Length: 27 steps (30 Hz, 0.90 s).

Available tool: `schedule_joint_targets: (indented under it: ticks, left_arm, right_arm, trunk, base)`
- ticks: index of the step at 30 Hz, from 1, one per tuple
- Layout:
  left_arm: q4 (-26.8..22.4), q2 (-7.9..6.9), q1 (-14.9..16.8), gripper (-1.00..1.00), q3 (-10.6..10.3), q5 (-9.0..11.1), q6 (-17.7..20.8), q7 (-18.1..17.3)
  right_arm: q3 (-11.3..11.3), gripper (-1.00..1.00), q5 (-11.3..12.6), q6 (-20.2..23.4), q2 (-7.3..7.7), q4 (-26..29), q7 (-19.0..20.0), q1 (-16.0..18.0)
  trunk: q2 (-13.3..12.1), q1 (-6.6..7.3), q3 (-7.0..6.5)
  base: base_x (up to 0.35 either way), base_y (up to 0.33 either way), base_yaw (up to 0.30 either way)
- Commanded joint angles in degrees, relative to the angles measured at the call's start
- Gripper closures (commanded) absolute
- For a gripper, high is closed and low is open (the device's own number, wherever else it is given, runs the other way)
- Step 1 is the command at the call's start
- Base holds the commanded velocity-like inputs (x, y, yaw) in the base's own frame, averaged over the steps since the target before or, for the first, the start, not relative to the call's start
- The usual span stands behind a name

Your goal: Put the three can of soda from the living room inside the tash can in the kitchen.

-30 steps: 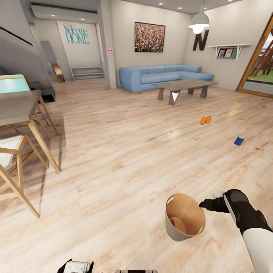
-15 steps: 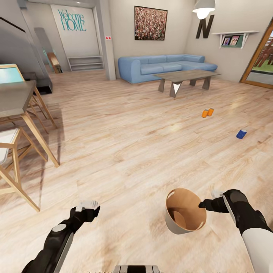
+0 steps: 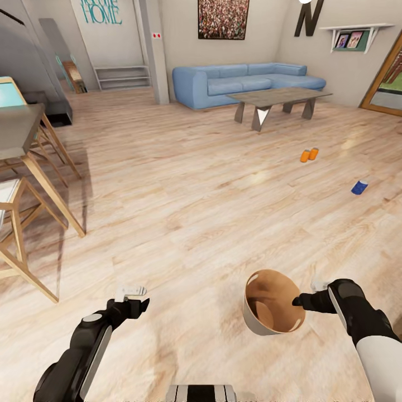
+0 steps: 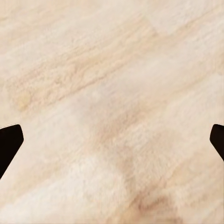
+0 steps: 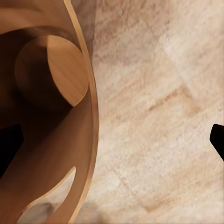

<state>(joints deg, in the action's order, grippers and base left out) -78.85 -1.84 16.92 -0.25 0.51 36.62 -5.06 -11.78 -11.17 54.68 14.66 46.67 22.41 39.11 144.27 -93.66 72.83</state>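
— Where is the trash can?
— At the right hand, standing on the wood floor. The hand is open, not gripping it.
— And the cans?
— Two orange cans and the blue can lie far ahead. The left hand is spread apart, empty.

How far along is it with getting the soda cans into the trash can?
Nothing is binned yet. The right gripper is open around the rim of the trash can, which stands empty. The two orange cans and blue can lie ahead on the floor; all three remain.
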Motion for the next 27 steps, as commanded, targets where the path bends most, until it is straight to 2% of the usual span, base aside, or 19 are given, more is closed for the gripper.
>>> schedule_joint_targets:
  ticks: [1,6,24,27]
  left_arm:
    - [0.0,0.0,0.0,-1.0,0.0,0.0,0.0,0.0]
    - [-0.23,0.04,0.03,-1.0,-0.07,0.07,0.7,-0.03]
    - [-0.49,0.01,0.04,-1.0,-0.17,0.19,1.18,-0.12]
    - [-0.5,0.04,0.04,-1.0,-0.18,0.19,1.23,-0.11]
  right_arm:
    - [0.0,-1.0,0.01,0.0,0.0,0.0,0.0,0.0]
    - [0.0,-1.0,0.01,-0.01,-0.02,0.0,-0.01,0.0]
    - [0.03,-1.0,0.19,-0.09,0.01,0.19,0.53,0.0]
    - [0.07,-1.0,0.24,-0.09,0.01,0.24,0.46,0.0]
  trunk:
    - [0.02,-0.02,0.23]
    - [0.08,-0.15,1.34]
    - [0.08,-0.15,1.34]
    - [0.12,-0.23,2.0]
  base:
    - [0.0,0.0,0.0]
    - [0.0,0.0,0.0]
    - [0.0,0.0,0.0]
    - [0.0,0.0,0.0]
